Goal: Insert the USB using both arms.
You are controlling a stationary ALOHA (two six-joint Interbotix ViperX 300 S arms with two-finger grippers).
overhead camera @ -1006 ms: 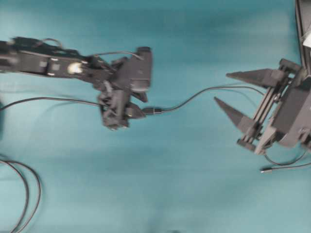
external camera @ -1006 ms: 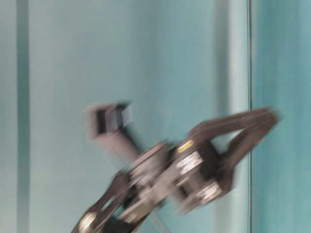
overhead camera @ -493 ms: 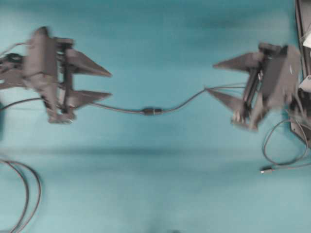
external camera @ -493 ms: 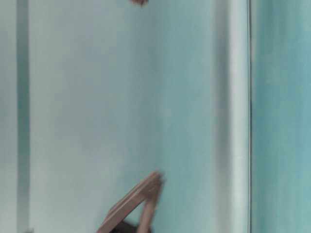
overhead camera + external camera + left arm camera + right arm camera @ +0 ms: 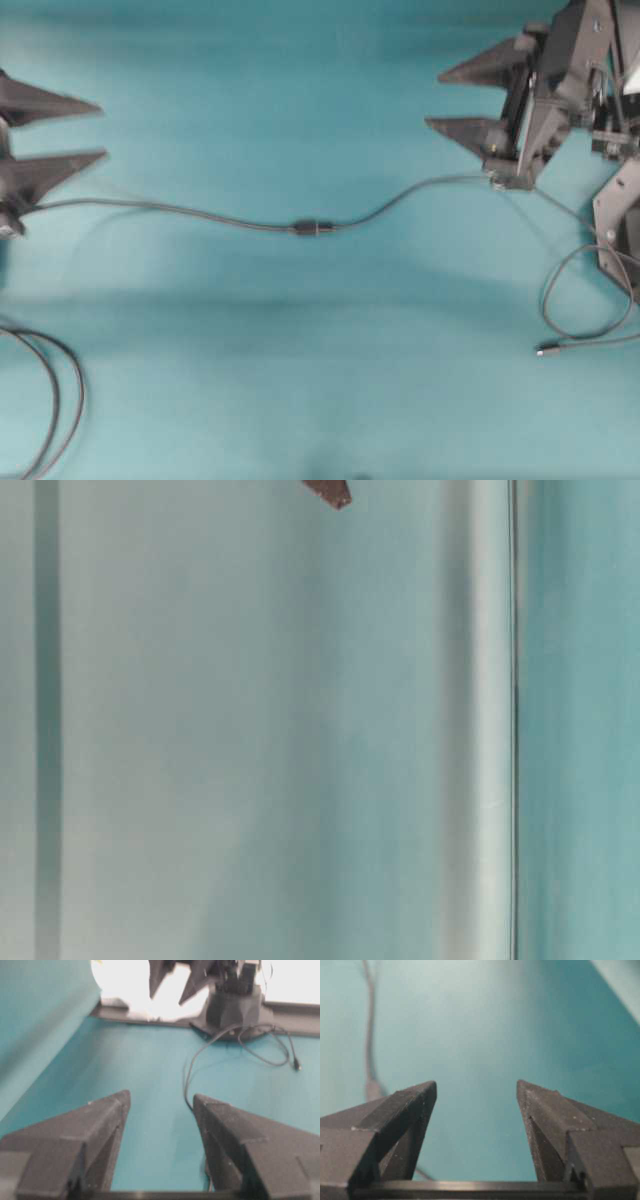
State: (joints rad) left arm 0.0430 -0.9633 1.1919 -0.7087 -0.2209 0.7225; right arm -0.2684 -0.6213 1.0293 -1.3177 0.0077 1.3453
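Note:
Two cables lie joined end to end on the teal table; the dark joint [image 5: 310,227] sits mid-table, with the USB's silver tip hidden inside it. The grey cable [image 5: 150,208] runs left from it and the thin dark cable [image 5: 400,195] runs right. My left gripper [image 5: 102,130] is open and empty at the far left edge, well apart from the joint. In its wrist view [image 5: 161,1095] the cable [image 5: 186,1080] passes by the right finger. My right gripper [image 5: 434,100] is open and empty at the upper right. Its wrist view [image 5: 476,1083] shows the cable [image 5: 369,1035] at left.
A thick looped black cable [image 5: 55,400] lies at the lower left. The thin cable loops at the right and ends in a small loose plug [image 5: 541,351]. The right arm's base [image 5: 620,230] stands at the right edge. One finger tip [image 5: 330,490] shows at the top of the table-level view.
The left gripper let go at the joint, opened and drew back to the far left edge. The right gripper moved lower and toward the top of the overhead view. The joined cables stayed on the table.

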